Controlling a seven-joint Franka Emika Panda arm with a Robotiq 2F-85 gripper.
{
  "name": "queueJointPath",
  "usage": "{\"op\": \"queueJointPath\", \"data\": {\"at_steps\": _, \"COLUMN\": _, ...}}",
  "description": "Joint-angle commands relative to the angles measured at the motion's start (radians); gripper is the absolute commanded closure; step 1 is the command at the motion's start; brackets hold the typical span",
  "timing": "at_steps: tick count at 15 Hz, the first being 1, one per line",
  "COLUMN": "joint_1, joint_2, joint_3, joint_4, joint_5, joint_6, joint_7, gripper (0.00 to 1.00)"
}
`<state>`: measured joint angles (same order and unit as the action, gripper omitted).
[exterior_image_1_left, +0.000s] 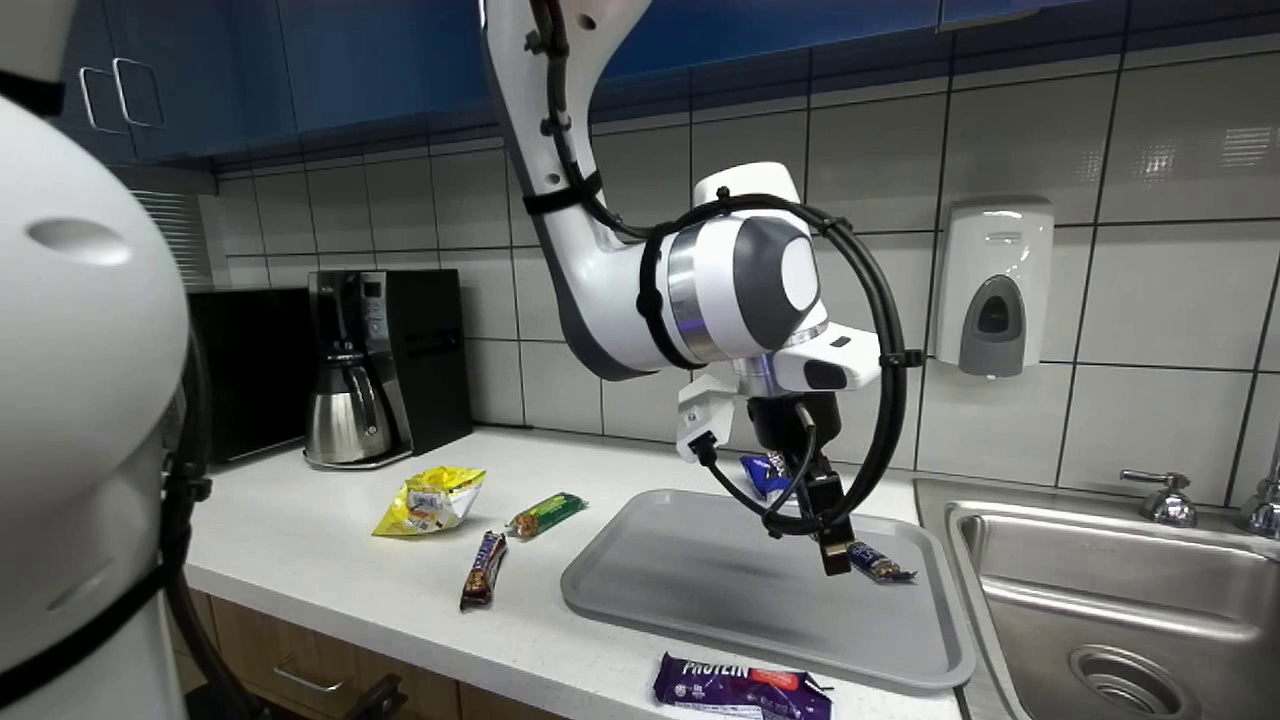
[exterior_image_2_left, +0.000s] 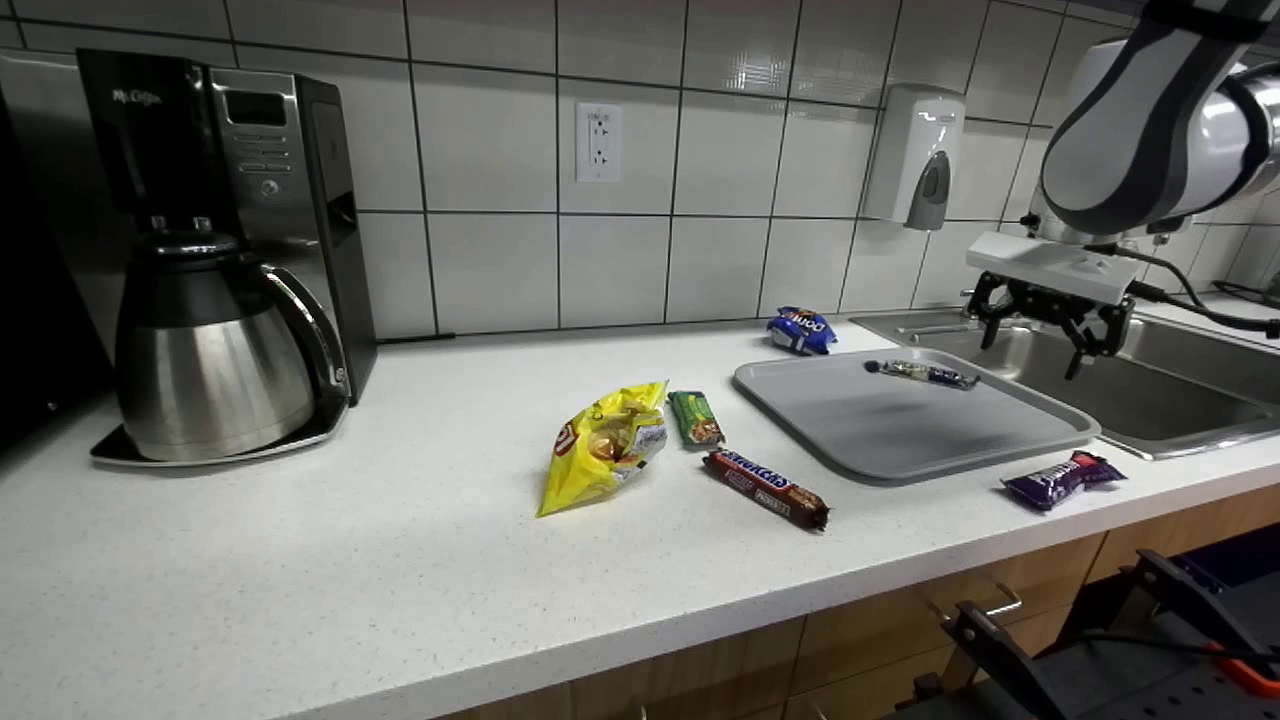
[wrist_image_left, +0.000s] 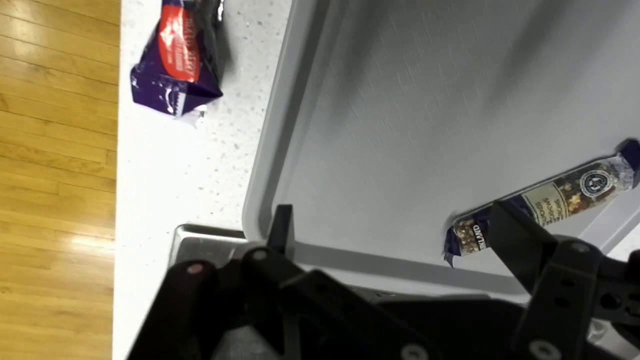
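My gripper (wrist_image_left: 392, 214) is open and empty, with its two black fingers wide apart above the grey tray (wrist_image_left: 380, 125). It also shows in both exterior views (exterior_image_1_left: 836, 562) (exterior_image_2_left: 1030, 360). A nut bar in a clear and dark blue wrapper (wrist_image_left: 555, 200) lies on the tray (exterior_image_1_left: 700, 570). In the wrist view one finger covers part of this bar (exterior_image_1_left: 880, 562) (exterior_image_2_left: 940, 374). I cannot see any contact. A purple protein bar (wrist_image_left: 175, 60) lies on the white counter by the tray's front edge; it shows in both exterior views (exterior_image_1_left: 740, 690) (exterior_image_2_left: 1062, 482).
A Snickers bar (exterior_image_2_left: 768, 488), a green-wrapped bar (exterior_image_2_left: 695, 418) and a yellow bag (exterior_image_2_left: 605, 445) lie on the counter beside the tray. A blue pack (exterior_image_2_left: 802, 330) lies behind it. A coffee maker (exterior_image_1_left: 385, 370) stands by the wall. A steel sink (exterior_image_1_left: 1120, 600) adjoins the tray.
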<state>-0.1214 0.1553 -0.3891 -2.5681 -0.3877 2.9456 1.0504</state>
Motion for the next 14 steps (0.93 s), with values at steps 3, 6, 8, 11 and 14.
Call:
{"op": "queueJointPath", "data": {"at_steps": 3, "joint_1": 0.015, "joint_2": 0.058, "joint_3": -0.020, "joint_4": 0.099, "joint_5": 0.051, "joint_6": -0.056, "joint_7": -0.066, "gripper": 0.00}}
{"op": "queueJointPath", "data": {"at_steps": 6, "joint_1": 0.049, "joint_2": 0.103, "joint_3": -0.060, "joint_4": 0.146, "joint_5": 0.029, "joint_6": -0.061, "joint_7": -0.015, "gripper": 0.00}}
{"op": "queueJointPath", "data": {"at_steps": 8, "joint_1": 0.078, "joint_2": 0.139, "joint_3": -0.087, "joint_4": 0.174, "joint_5": 0.029, "joint_6": -0.056, "joint_7": 0.009, "gripper": 0.00}}
{"op": "queueJointPath", "data": {"at_steps": 11, "joint_1": 0.115, "joint_2": 0.193, "joint_3": -0.103, "joint_4": 0.214, "joint_5": 0.066, "joint_6": -0.052, "joint_7": 0.028, "gripper": 0.00}}
{"op": "queueJointPath", "data": {"at_steps": 14, "joint_1": 0.151, "joint_2": 0.245, "joint_3": -0.107, "joint_4": 0.251, "joint_5": 0.126, "joint_6": -0.043, "joint_7": 0.051, "gripper": 0.00}}
